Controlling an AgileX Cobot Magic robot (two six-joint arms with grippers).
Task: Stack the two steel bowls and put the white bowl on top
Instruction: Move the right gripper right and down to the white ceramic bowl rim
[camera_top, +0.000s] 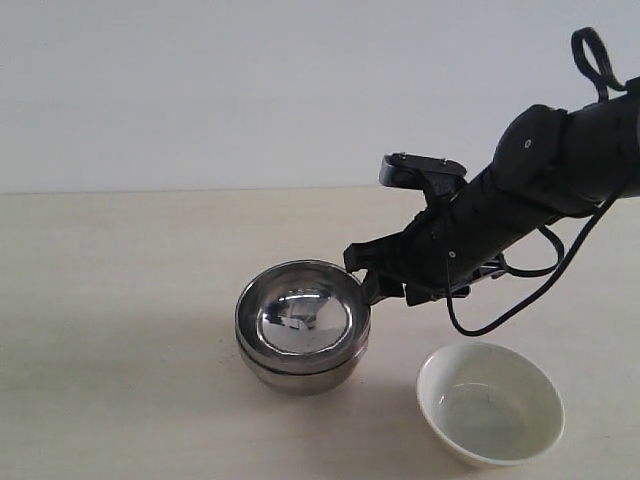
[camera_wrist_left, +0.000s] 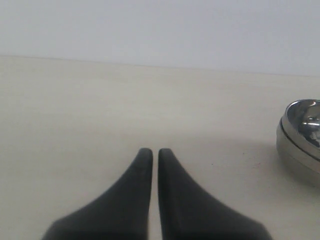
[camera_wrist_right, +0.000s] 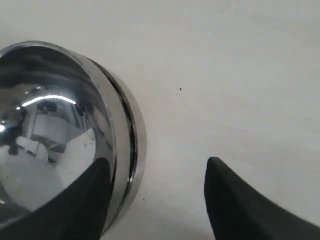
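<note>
The two steel bowls (camera_top: 303, 325) sit nested one inside the other in the middle of the table, the upper one (camera_wrist_right: 45, 115) resting in the lower one (camera_wrist_right: 138, 145). My right gripper (camera_top: 362, 278) is open at their right rim. In the right wrist view, the right gripper (camera_wrist_right: 157, 162) has one finger over the upper bowl's inside and the other outside over the table, with no grip on the rim. The white bowl (camera_top: 490, 402) stands alone, upright and empty, at the front right. My left gripper (camera_wrist_left: 155, 151) is shut on nothing, well above the table, with the steel bowls (camera_wrist_left: 300, 145) off to its side.
The light wooden table (camera_top: 120, 300) meets a plain white wall at the back. The right arm's black cable (camera_top: 520, 300) loops down just behind the white bowl. The left arm is out of the exterior view.
</note>
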